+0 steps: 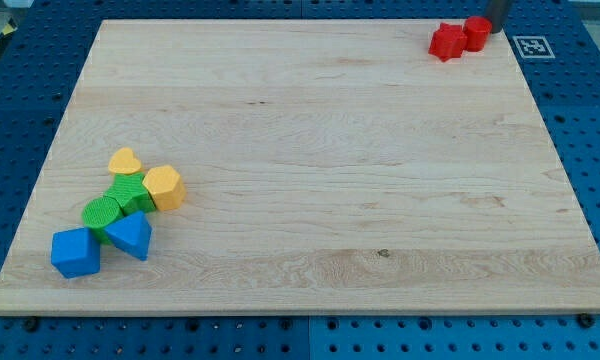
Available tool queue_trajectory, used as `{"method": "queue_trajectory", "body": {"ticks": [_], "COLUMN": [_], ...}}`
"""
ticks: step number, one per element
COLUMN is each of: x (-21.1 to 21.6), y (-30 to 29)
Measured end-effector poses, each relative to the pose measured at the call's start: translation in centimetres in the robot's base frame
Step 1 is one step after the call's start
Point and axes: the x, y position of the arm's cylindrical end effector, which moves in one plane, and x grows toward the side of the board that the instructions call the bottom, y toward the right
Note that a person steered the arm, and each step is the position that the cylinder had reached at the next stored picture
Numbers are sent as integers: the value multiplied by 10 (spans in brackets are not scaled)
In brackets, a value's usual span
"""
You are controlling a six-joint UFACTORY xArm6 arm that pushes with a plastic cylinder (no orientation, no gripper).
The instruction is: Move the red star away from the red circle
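The red star (445,42) lies at the view's top right corner of the wooden board (310,170). The red circle (476,33) touches it on its right side. My tip (495,29) is at the view's top edge, just right of the red circle and close against it. The rod above the tip is cut off by the frame.
A cluster of blocks sits at the view's lower left: a yellow heart (126,161), a yellow hexagon (164,187), a green block (130,195), a green circle (103,213), a blue triangle (131,235) and a blue block (75,252). A marker tag (532,46) lies beside the board's top right corner.
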Motion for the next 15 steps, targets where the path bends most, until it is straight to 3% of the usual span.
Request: {"method": "queue_trajectory", "body": {"ticks": [4,8,12,15], "x": [12,81,189,208], "y": [-47,-125,-139,-177]}}
